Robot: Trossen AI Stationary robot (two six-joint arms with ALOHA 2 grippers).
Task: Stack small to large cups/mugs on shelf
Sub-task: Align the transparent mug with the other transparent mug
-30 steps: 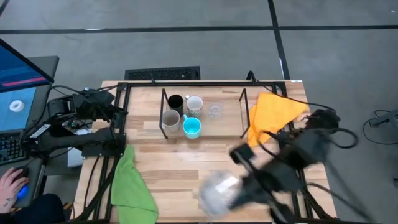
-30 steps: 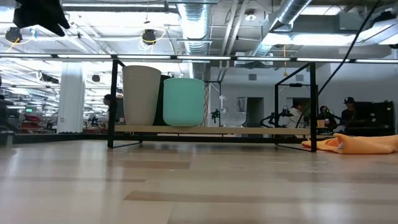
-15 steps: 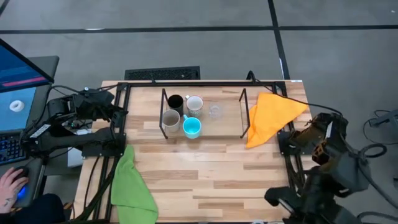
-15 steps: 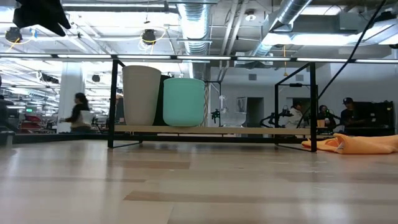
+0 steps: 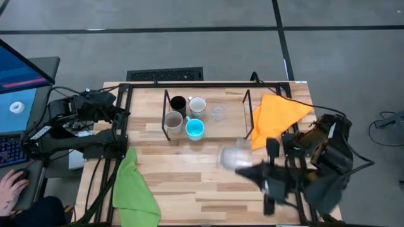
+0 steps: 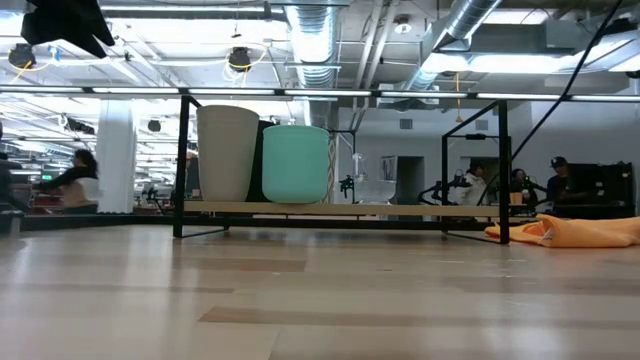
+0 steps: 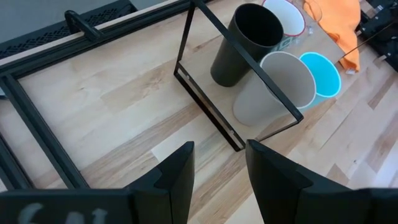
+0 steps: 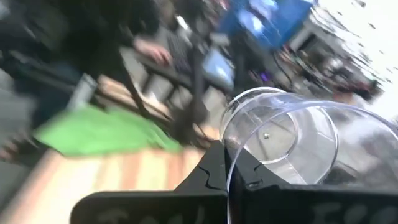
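Note:
The shelf (image 5: 235, 120) stands at the table's far middle. On its board stand a black mug (image 5: 178, 103), a white mug (image 5: 197, 105), a grey-beige mug (image 5: 173, 120), a light blue mug (image 5: 194, 128) and a clear glass cup (image 5: 218, 112). My right gripper (image 5: 245, 164) is over the table in front of the shelf, shut on a second clear glass cup (image 5: 232, 156), seen close in the right wrist view (image 8: 292, 134). My left gripper (image 7: 217, 174) is open and empty at the table's left edge, left of the shelf. My right gripper holds the clear glass cup by its wall at the rim (image 8: 229, 163). One finger (image 8: 208, 171) is outside the cup and the other (image 8: 255, 182) shows through the glass. The cup is lifted clear of the table and lies tilted, its mouth turned sideways.
An orange cloth (image 5: 278, 116) lies right of the shelf and a green cloth (image 5: 134, 186) hangs at the near left. A larger black frame (image 5: 126, 94) rings the table. A laptop and a person's hand (image 5: 12, 188) are at the left.
My right gripper, with the glass cup, has swung off to the table's near right corner and come back over the table. It now holds the cup farther from the near edge and closer to the shelf than a second ago. The motion is fast and blurred.

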